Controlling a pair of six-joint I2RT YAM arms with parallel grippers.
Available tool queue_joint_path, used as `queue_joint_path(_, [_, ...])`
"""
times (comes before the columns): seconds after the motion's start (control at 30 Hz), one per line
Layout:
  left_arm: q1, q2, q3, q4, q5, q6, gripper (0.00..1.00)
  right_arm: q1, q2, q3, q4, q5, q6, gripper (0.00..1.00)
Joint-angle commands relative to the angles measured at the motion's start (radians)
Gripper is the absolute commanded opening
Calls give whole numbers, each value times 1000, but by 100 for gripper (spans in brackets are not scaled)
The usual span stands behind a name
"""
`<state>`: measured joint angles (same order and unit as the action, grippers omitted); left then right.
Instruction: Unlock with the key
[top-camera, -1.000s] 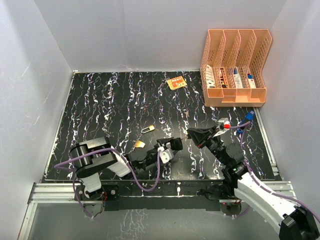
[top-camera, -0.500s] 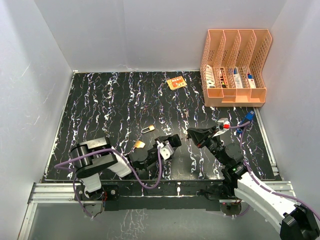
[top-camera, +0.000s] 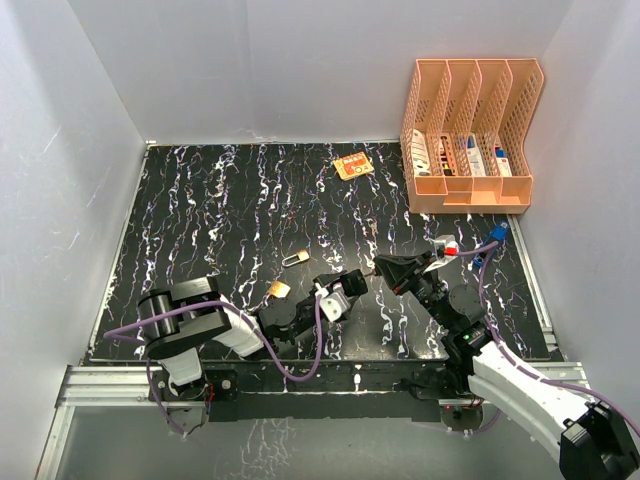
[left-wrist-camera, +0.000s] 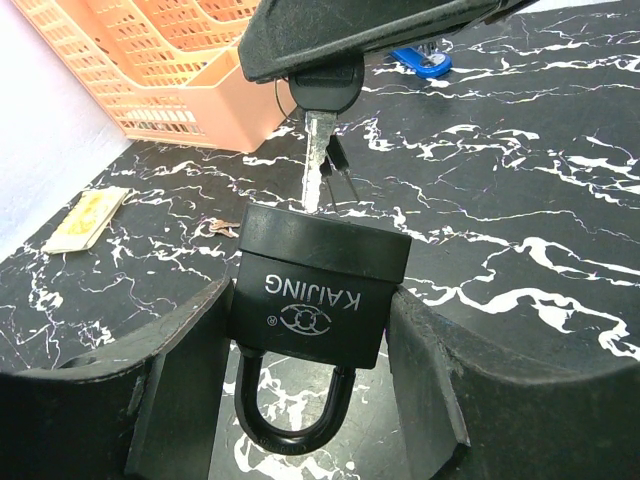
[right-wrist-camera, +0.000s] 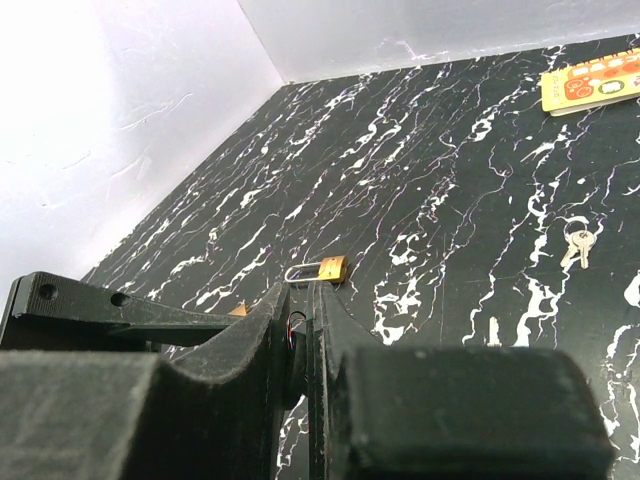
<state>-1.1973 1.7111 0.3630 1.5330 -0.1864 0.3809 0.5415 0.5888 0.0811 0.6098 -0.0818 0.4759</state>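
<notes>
Item 1, black padlock (left-wrist-camera: 318, 300): gripped by its body between the fingers of the left pincer (left-wrist-camera: 312, 345), near the 6 o'clock edge of the tabletop (top-camera: 220, 210). In my left wrist view its long axis runs 12 to 6, with the shackle at 6 and the keyway end at 12.

Item 2, key (left-wrist-camera: 317, 150): pinched by its black head in the right pincer (top-camera: 388, 268). The blade points to 6 and its tip touches the lock's top face. I cannot tell whether it has entered.

Seen from overhead, the left arm lies low and reaches toward 3 o'clock. The right arm stretches toward 10 o'clock.
</notes>
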Motion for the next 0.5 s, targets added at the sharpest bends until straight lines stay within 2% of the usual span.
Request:
queue_joint_path(0.0, [-12, -69, 52, 198, -4, -9, 0, 6, 5, 11, 87, -7, -12, 0])
queue_joint_path(0.47, [-14, -94, 97, 111, -50, -9, 0, 14, 9, -5, 107, -34, -10, 0])
